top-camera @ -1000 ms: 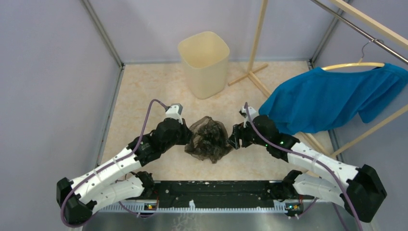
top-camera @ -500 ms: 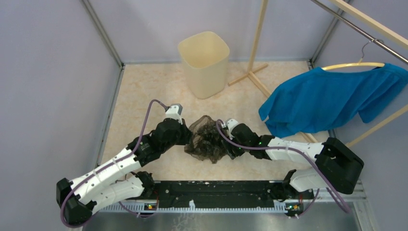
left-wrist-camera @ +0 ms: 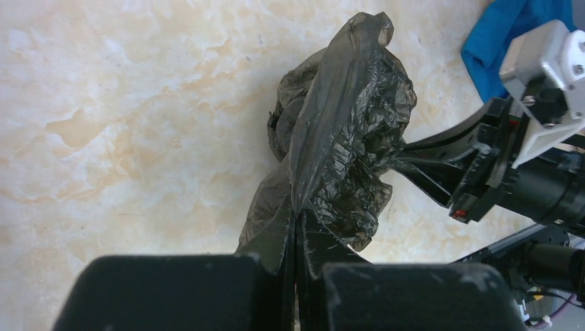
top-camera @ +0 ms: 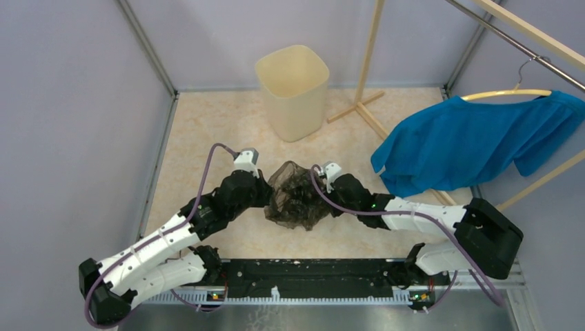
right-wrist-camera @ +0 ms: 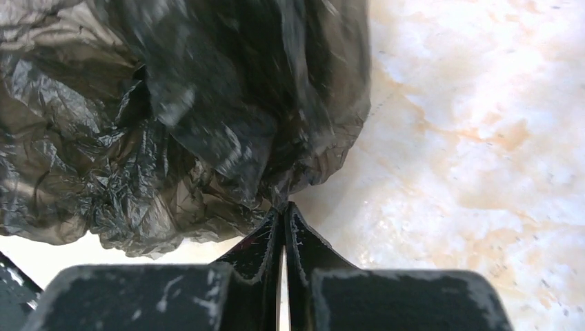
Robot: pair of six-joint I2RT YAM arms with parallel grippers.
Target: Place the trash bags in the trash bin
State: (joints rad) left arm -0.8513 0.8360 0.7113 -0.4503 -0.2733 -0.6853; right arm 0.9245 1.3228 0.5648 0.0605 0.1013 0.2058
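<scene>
Both jaws tight on trash bag (top-camera: 296, 196)

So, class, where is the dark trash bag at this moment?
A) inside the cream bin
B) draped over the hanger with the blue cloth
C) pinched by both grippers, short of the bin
C: the left gripper and the right gripper each close on the trash bag, and the trash bin stands apart behind it.
</scene>
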